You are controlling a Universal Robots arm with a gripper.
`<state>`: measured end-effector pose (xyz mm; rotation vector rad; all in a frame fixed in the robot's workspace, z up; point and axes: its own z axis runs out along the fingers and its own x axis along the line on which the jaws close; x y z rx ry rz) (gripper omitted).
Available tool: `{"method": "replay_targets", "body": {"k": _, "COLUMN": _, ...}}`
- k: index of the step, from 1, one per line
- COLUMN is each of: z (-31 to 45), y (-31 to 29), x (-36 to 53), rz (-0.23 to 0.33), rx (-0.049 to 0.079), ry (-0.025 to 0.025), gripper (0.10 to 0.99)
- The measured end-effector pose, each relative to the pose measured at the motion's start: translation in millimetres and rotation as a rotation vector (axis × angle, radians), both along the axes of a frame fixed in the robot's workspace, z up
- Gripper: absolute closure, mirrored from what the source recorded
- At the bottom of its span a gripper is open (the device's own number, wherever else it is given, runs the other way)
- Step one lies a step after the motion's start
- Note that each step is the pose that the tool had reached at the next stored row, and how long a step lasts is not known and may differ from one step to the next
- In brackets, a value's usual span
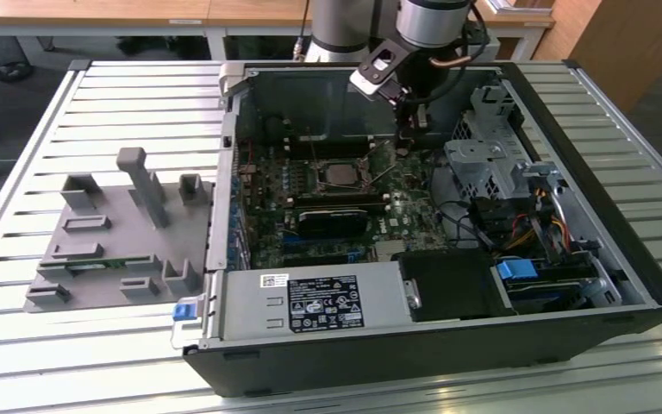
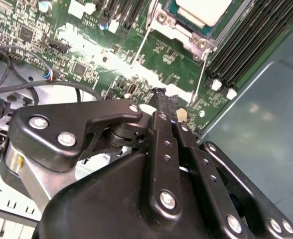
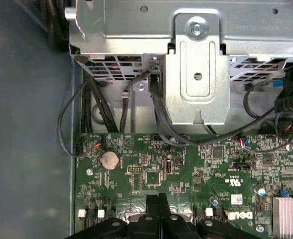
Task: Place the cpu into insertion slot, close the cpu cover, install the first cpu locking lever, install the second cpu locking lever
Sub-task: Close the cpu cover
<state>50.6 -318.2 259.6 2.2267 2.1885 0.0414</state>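
**Gripper Position at the Socket Levers**

The computer case (image 1: pixel 423 358) lies on its side on the slatted table (image 1: pixel 101 95). This turns the motherboard (image 3: pixel 186 169) face up, so the arm can reach it from above.

The cpu (image 2: pixel 202 9) sits in the insertion slot (image 1: pixel 340 175) with its pale metal face up. The cpu cover (image 2: pixel 184 34) appears to lie flat around the cpu as a silvery frame.

Two thin wire rods project from the socket: one locking lever (image 2: pixel 203 69) and the other locking lever (image 2: pixel 142 45). Both appear to stand free rather than latched down.

The gripper (image 2: pixel 164 99) hangs low over the board, just beside the nearer lever. Its fingers are pressed together with nothing between them. This probably forms a single narrow tip, which suits pushing a thin wire better than an open grasp.
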Motion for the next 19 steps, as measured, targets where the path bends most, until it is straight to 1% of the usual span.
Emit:
{"method": "replay_targets", "body": {"k": 2, "z": -0.1, "y": 0.1, "x": 2.4, "rz": 0.0, "rx": 0.0, "ry": 0.0002, "gripper": 0.98}}
{"method": "replay_targets", "body": {"k": 9, "z": -2.1, "y": 0.1, "x": 5.2, "rz": 0.0, "rx": 0.0, "ry": 0.0005, "gripper": 0.98}}
{"method": "replay_targets", "body": {"k": 12, "z": -3.5, "y": 0.1, "x": 6.7, "rz": 0.0, "rx": 0.0, "ry": 0.0015, "gripper": 0.98}}
{"method": "replay_targets", "body": {"k": 19, "z": -7.8, "y": 0.2, "x": 9.1, "rz": 0.0, "rx": 0.0, "ry": 0.0057, "gripper": 0.98}}
